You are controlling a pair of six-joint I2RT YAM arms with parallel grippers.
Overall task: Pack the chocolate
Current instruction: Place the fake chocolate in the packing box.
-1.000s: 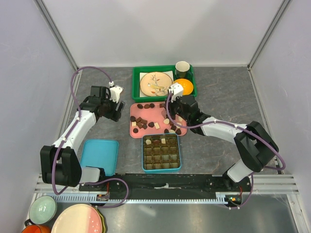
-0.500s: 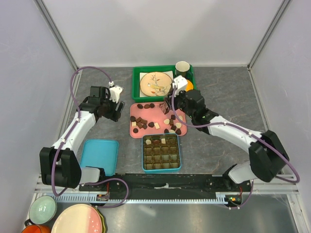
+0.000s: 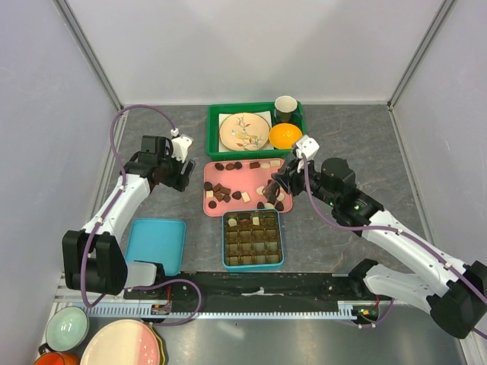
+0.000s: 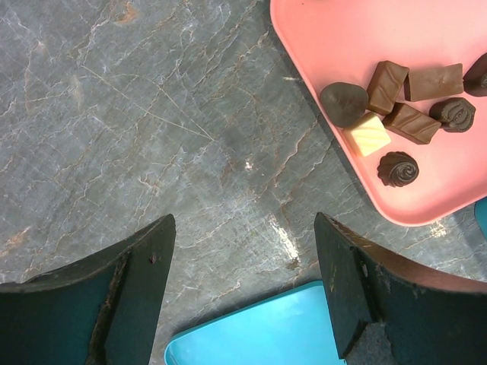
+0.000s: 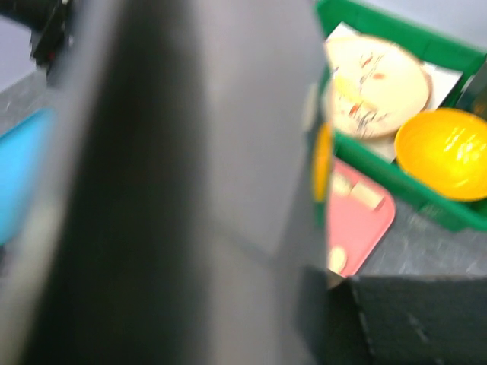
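Orange (image 3: 285, 135) uncovered; right gripper (image 3: 275, 188) shifted over pink tray (image 3: 245, 179), grip unclear | left gripper (image 4: 243, 228) wide

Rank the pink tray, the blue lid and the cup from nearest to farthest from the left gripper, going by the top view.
1. pink tray, just right of the left gripper.
2. blue lid, back toward the arm bases.
3. cup, in the far right corner of the green bin.
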